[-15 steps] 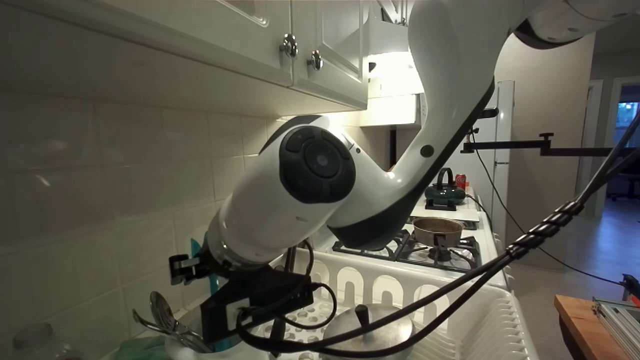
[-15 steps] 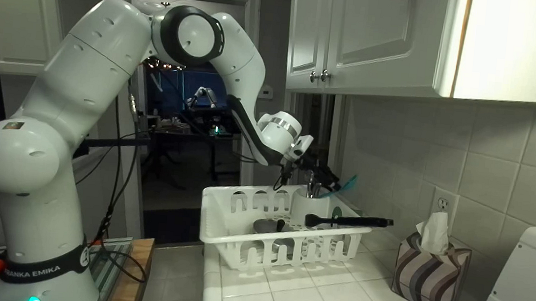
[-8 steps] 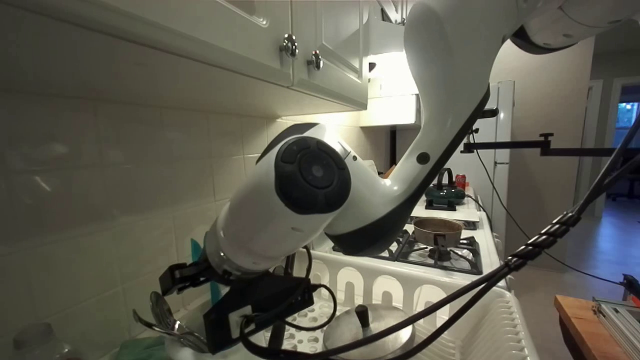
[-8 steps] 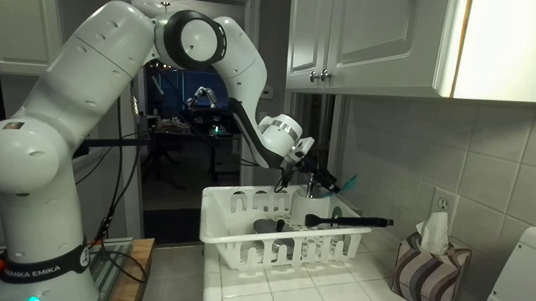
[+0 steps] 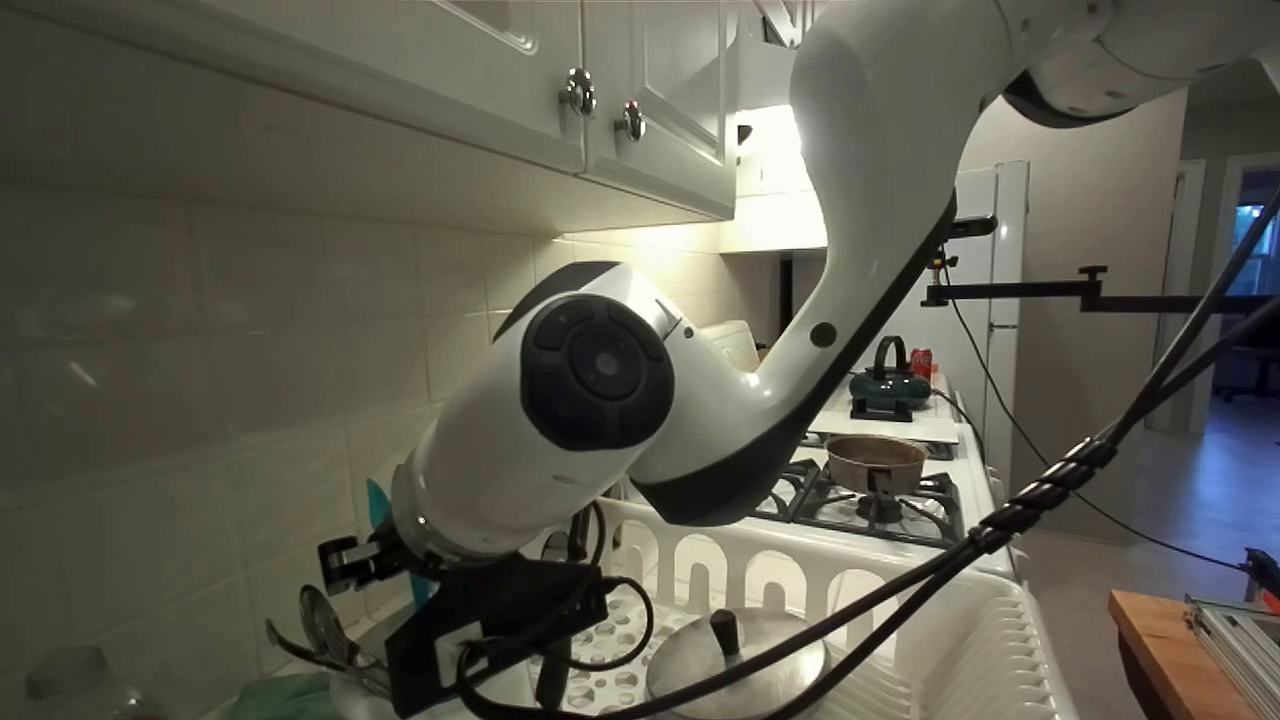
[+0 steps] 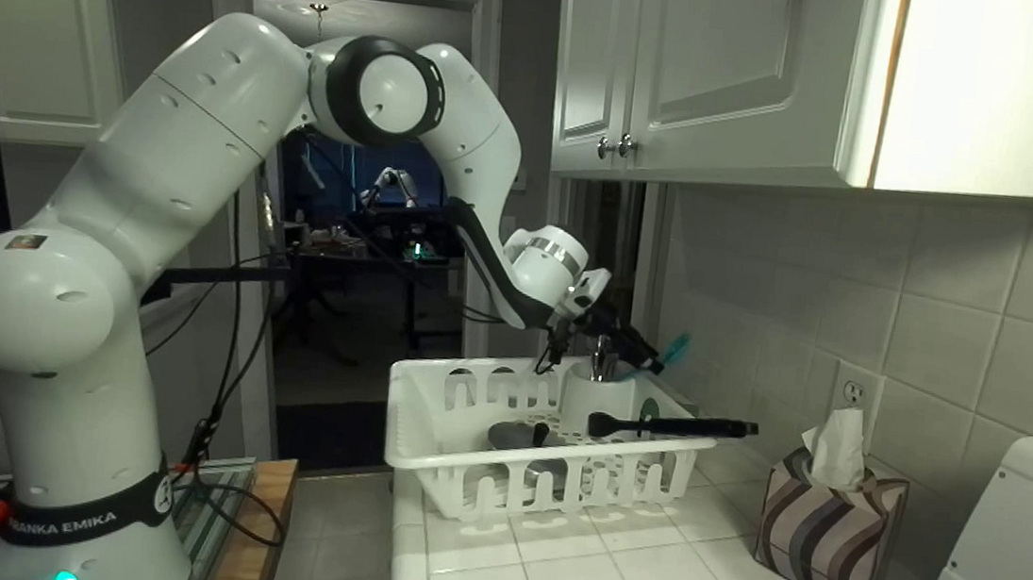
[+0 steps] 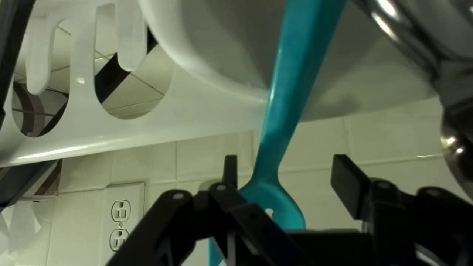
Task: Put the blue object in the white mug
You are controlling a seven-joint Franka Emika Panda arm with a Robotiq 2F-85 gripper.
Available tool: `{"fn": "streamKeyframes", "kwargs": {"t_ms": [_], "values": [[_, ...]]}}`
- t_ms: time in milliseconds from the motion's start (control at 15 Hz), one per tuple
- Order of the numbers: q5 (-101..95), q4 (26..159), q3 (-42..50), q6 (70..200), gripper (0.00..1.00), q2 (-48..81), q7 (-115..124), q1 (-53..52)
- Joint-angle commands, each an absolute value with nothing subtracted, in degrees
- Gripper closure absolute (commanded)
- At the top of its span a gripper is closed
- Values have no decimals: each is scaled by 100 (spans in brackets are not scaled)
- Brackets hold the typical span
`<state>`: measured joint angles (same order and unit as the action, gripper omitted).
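Jaws are spread, the blue thing [image 7: 283, 109] showing between them, leaning in the mug [image 6: 597, 402]. I'd grab or leave it slowly, not bumping the spoons [image 5: 325, 624].

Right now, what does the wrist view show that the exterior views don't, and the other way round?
Only the wrist view clearly shows the black end effector open, with the neck of the slim teal-blue plastic utensil appearing in line with its gap. Only the exterior views show the white jointed robot arm, the white panelled wall cabinets and the silvery round metal lid. Both share the end effector, the utensil, the round white mug, the white slotted plastic dish rack and the shiny metal cutlery.
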<state>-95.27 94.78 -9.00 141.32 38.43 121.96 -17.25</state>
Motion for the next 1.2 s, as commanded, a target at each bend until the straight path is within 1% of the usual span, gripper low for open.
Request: {"fn": "streamKeyframes", "kwargs": {"t_ms": [0, 67, 133, 333, 400, 533, 867, 1133], "values": [[-9697, 9243, -934, 14139, 62, 3994, 12169, -1717], [-9686, 9237, -936, 14143, 70, 3989, 12167, -1716], [-9676, 9259, -939, 14136, 76, 3962, 12171, -1717], [-9699, 9406, -952, 14148, 99, 3808, 12251, -1726], [-9709, 9447, -954, 14147, 99, 3765, 12281, -1733], [-9761, 9537, -957, 14150, 95, 3673, 12362, -1754], [-10082, 9800, -986, 14108, 95, 3451, 12604, -1829], [-10725, 10145, -1053, 13965, 95, 3257, 13080, -1855]]}}
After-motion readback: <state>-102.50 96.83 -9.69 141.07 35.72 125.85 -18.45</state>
